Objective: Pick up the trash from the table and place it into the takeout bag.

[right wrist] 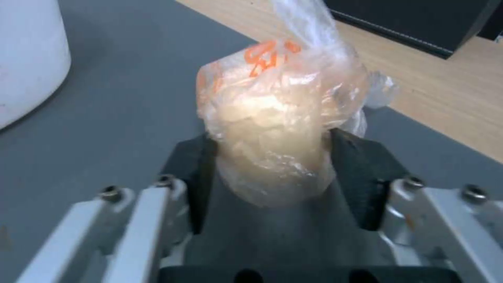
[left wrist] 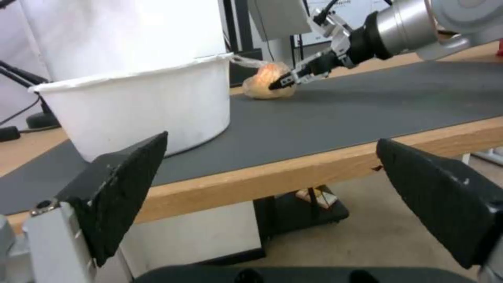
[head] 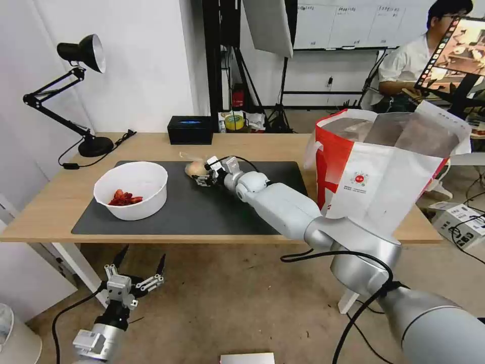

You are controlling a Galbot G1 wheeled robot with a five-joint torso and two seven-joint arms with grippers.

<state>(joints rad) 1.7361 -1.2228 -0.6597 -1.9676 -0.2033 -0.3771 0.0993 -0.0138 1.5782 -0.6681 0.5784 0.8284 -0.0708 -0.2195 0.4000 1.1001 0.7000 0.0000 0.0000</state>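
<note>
A small clear bag with a beige lump (head: 194,167) (right wrist: 272,118) lies on the dark grey mat (head: 202,212) near the mat's far edge. My right gripper (head: 202,179) (left wrist: 280,80) (right wrist: 267,137) reaches across the mat and is closing on this bag, a black pad at each side. The white bowl with red scraps (head: 136,179) (left wrist: 136,106) stands on the mat's left part. At the table's (head: 151,144) right end stands the takeout bag (head: 374,177), mouth open. My left gripper (head: 134,275) (left wrist: 272,139) is held open in front of the table's front edge.
A black tissue box (head: 190,130) (right wrist: 419,23) sits at the table's far edge behind the clear bag. A black desk lamp (head: 95,146) stands at the far left corner with its cord on the wood. Bare mat lies between the bowl and the takeout bag.
</note>
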